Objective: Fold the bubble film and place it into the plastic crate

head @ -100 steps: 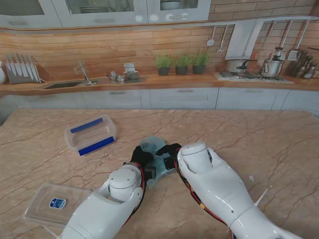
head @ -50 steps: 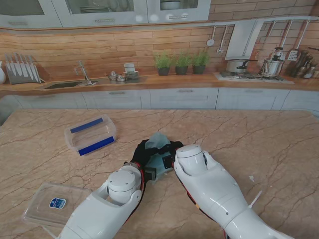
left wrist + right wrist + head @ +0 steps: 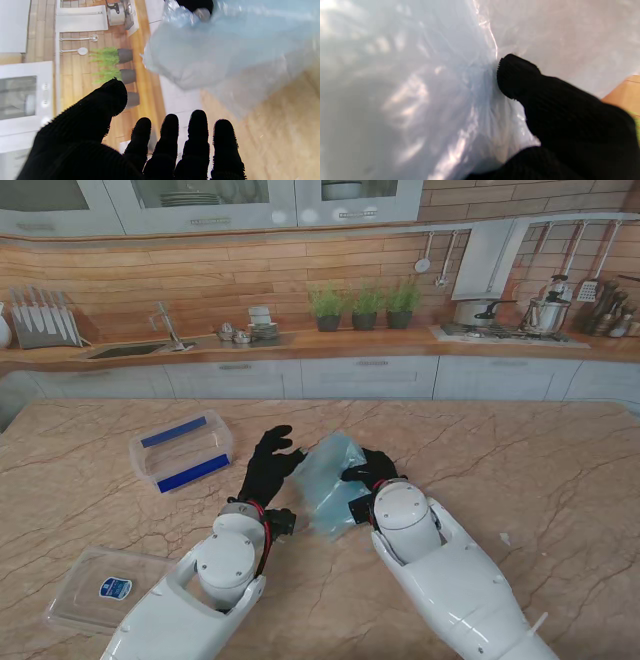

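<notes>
Plenty of bare marble-look tabletop (image 3: 520, 470) around the action, especially out to the right and farther from me; on the left the clear plastic crate with blue strips (image 3: 182, 450) sits well apart from both hands, and a clear flat lid with a blue label (image 3: 105, 588) lies near my left corner. The pale blue translucent bubble film (image 3: 330, 477) is lifted and bunched between the two hands, roughly mid-table. The black-gloved right hand (image 3: 368, 470) has it pinched at its right edge, and the right wrist view shows a thumb (image 3: 520, 75) pressed into the crumpled plastic. The black-gloved left hand (image 3: 268, 463) is just beside the film's left edge, holding nothing, fingers (image 3: 170, 135) spread and pointing away from me.
</notes>
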`<state>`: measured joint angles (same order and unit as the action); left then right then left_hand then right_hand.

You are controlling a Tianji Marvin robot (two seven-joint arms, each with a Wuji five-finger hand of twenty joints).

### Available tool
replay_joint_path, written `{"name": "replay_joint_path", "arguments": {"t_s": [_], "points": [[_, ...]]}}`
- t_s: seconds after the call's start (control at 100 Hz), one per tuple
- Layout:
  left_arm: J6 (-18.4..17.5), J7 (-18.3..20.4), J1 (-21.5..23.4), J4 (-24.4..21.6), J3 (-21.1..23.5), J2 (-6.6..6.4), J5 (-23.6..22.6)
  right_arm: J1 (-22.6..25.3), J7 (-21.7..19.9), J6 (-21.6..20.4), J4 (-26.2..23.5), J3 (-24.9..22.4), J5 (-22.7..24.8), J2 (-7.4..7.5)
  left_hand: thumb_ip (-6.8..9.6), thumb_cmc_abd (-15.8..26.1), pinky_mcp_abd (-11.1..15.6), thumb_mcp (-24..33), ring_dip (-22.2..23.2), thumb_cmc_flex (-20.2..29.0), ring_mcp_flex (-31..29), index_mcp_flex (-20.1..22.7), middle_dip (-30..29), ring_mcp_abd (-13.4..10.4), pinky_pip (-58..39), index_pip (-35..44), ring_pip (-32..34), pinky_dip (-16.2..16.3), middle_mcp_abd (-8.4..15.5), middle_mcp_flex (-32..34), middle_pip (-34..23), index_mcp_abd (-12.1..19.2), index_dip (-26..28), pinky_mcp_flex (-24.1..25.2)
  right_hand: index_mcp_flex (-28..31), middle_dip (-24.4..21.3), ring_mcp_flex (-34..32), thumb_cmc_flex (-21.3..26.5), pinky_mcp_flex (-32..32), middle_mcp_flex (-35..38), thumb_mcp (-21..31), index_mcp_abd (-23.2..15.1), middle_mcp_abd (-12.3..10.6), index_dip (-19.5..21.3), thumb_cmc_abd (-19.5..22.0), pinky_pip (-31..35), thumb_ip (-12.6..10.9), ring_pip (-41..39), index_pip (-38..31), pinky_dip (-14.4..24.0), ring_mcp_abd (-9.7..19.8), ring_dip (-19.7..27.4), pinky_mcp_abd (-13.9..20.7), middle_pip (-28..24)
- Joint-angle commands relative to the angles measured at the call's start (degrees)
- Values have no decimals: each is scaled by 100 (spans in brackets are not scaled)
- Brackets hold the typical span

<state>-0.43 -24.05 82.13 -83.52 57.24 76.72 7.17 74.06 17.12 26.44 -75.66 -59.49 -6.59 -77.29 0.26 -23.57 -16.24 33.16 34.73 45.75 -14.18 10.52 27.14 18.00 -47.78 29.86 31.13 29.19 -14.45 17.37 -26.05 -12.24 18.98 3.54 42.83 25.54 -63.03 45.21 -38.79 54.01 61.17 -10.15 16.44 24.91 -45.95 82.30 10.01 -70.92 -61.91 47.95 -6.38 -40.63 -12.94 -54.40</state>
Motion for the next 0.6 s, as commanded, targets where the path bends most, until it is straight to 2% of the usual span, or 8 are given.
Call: {"name": "replay_joint_path", "arguments": {"t_s": [0.0,0.11,0.22,0.32,0.51,0.59], "points": [[-86,-50,51,-101,47,-108,-377,115,19,-220,-141,-31,79,102,-139,212,270,-206,-111,55,82,139,-54,-128,113,-237,-76,-26,46,-30,111,162,2,47,98,100,9,191,135,84,82,-137,233,-70,-62,-50,170,-317,50,-72,62,-123,93,-302],[-271,2,57,-138,116,-250,-1075,298,-59,-627,-364,-69,511,258,-145,232,406,-413,-294,-14,113,231,-211,-129,464,-305,-287,-322,-18,-1,319,152,38,58,54,99,67,170,202,50,138,-81,226,-124,-63,-71,162,-366,171,-81,45,-161,96,-318],[-379,188,125,-308,242,-348,-1220,465,-181,-1070,-537,-85,1041,422,-162,289,568,-688,-581,-58,269,401,-396,-179,1054,-435,-684,-816,-49,-47,525,191,10,12,55,82,88,138,238,45,159,-92,170,-135,-85,-117,157,-365,233,-99,60,-172,115,-316],[-476,327,149,-378,304,-417,-1359,599,-224,-1484,-650,-77,1582,552,-182,354,637,-1150,-910,-208,440,466,-565,-198,1585,-513,-1068,-1104,-82,-75,737,229,5,-17,12,76,89,104,230,48,159,-87,126,-138,-69,-158,149,-377,294,-119,119,-193,155,-328],[-524,621,93,-402,246,-522,-1607,752,-178,-2165,-763,-15,2558,738,-171,291,485,-2014,-1463,-566,811,526,-1041,-140,2416,-1053,-1656,-1233,-217,-317,1278,149,-229,26,-9,73,54,83,161,56,138,-98,106,-133,-50,-192,127,-366,338,-145,176,-209,207,-345],[-516,835,25,-379,156,-587,-1764,770,-165,-2365,-789,25,2896,799,-149,286,471,-2264,-1613,-681,996,380,-1249,-150,2778,-1383,-1879,-1171,-257,-604,1480,155,-376,55,-10,75,44,83,141,54,127,-92,106,-130,-40,-199,123,-362,337,-151,186,-214,204,-350]]}}
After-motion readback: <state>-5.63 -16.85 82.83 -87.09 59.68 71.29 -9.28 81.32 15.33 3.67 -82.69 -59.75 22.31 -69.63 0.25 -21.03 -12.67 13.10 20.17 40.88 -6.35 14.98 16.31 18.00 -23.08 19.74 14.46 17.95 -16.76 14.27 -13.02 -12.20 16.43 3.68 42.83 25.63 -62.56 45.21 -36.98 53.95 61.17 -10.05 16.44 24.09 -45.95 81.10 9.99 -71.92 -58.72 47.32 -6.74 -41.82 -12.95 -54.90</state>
